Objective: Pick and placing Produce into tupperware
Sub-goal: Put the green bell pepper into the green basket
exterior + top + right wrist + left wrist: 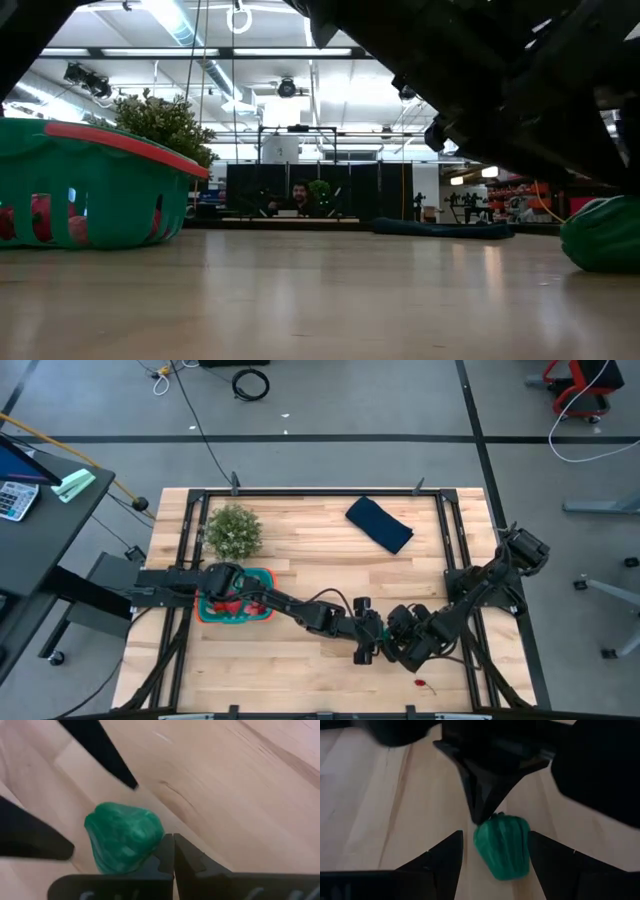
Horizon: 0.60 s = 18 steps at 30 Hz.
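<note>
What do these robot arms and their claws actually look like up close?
Both arms are dark, almost black, built of chunky jointed segments with thin black cables looping beside them. The left gripper ends in two flat, matte black fingers shaped like tapering wedges. The right gripper has the same black fingers, with small stepped notches near the tips and faint pale lettering on its body.

No readable text, labels, brands or numbers in any view. Faint marks at the edge of the right wrist view are illegible.
</note>
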Tool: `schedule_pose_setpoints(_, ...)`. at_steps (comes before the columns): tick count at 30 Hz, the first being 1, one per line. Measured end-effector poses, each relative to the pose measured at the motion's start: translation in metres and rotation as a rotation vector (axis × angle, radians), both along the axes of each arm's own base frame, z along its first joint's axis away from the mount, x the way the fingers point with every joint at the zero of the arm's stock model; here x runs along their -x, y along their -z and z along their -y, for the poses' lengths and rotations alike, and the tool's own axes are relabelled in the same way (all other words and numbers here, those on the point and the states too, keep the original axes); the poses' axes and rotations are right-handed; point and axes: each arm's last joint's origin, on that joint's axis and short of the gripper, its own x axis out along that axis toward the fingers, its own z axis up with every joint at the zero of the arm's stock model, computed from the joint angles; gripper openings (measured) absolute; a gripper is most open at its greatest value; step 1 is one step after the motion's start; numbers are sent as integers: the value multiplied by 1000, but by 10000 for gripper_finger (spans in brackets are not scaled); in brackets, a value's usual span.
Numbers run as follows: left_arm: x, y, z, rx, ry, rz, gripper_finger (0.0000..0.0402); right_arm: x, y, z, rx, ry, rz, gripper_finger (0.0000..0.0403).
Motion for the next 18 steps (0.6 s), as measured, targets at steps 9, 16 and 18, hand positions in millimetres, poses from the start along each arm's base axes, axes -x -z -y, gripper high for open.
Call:
schedule_pose_setpoints(9, 6, 3, 11, 59, -28, -40, 228, -10, -2, 3, 7, -11, 62, 2)
schedule_pose_setpoints(16, 10, 3, 22, 92, -32, -43, 238, -10, -2, 2, 6, -12, 65, 3)
schedule_pose_setpoints(18, 10, 3, 22, 92, -31, -43, 244, -10, -2, 2, 6, -12, 65, 2)
